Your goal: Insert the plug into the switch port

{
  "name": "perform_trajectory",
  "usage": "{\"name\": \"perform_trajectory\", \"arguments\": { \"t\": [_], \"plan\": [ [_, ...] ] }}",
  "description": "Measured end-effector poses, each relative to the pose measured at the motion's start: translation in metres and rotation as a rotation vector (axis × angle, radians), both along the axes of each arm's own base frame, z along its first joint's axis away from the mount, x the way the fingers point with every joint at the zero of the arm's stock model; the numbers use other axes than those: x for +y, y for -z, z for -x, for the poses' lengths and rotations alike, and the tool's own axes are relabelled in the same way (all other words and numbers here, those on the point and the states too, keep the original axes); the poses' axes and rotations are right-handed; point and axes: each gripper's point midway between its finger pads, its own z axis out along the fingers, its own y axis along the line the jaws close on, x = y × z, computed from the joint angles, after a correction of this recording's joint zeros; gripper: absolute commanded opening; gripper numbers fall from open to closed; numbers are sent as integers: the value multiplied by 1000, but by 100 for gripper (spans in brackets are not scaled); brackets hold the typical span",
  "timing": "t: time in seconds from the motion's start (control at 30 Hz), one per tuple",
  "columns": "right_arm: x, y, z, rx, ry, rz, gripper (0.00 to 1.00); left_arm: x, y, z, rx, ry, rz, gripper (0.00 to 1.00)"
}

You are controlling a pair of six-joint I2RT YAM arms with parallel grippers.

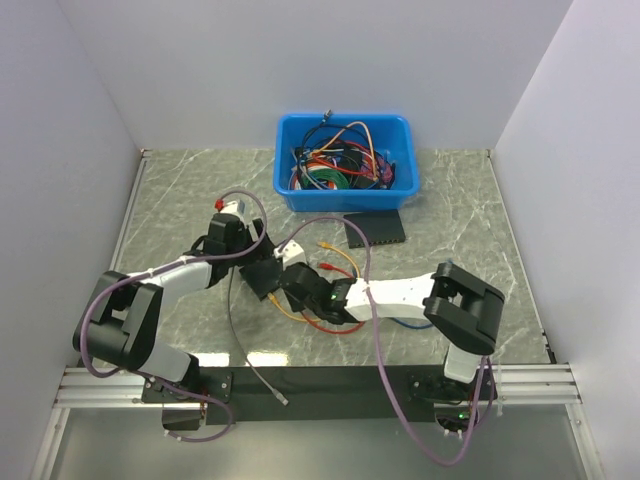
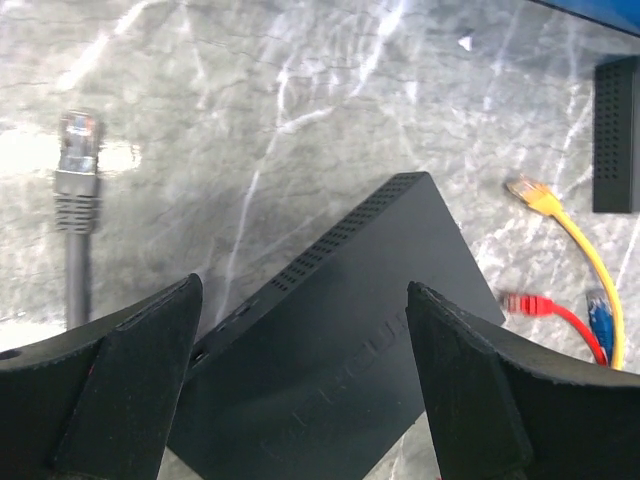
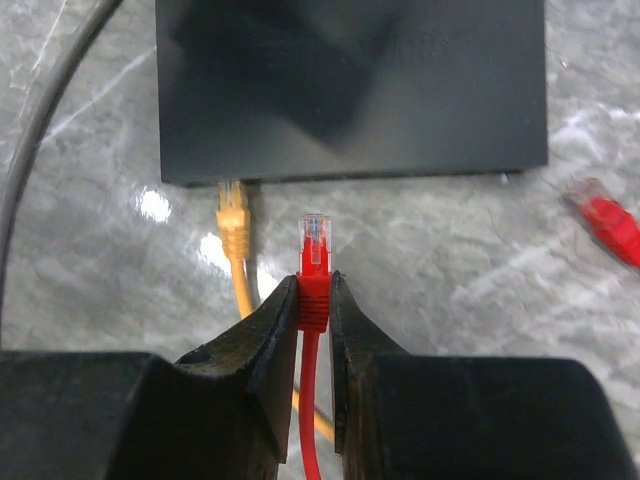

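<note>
Right gripper (image 3: 315, 300) pinched shut on a red-booted plug (image 3: 315, 250), clear tip aimed at, but just short of, the port edge (image 3: 380, 178) of the black switch (image 3: 350, 90), beside a yellow plug (image 3: 232, 215) already seated there. Left gripper (image 2: 300, 290) spread wide astride the switch, contact not discernible. Blue plug (image 2: 600, 320) loose on the marble table (image 2: 300, 100), apart from the switch, next to a second red plug (image 2: 525, 303).

I see both arms meeting mid-table at the black switch (image 1: 263, 281) — yellow cable (image 1: 341, 258) and red cable (image 1: 318, 322) alongside, cable-filled blue bin (image 1: 350, 198) behind.
</note>
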Motion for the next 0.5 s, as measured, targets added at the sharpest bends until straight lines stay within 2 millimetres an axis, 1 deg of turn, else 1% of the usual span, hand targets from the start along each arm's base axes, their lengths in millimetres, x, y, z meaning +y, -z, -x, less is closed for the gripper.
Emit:
{"name": "perform_trajectory", "arguments": {
  "t": [0.13, 0.33, 0.5],
  "plan": [
    [6, 8, -3, 3, -6, 23, 0, -6, 2, 3, -17, 37, 27, 89],
    [1, 25, -6, 23, 3, 63, 0, -14, 3, 8, -36, 80, 63, 89],
    [2, 30, -9, 29, 9, 72, 0, -20, -3, 6, -57, 106, 90, 89]
  ]
}}
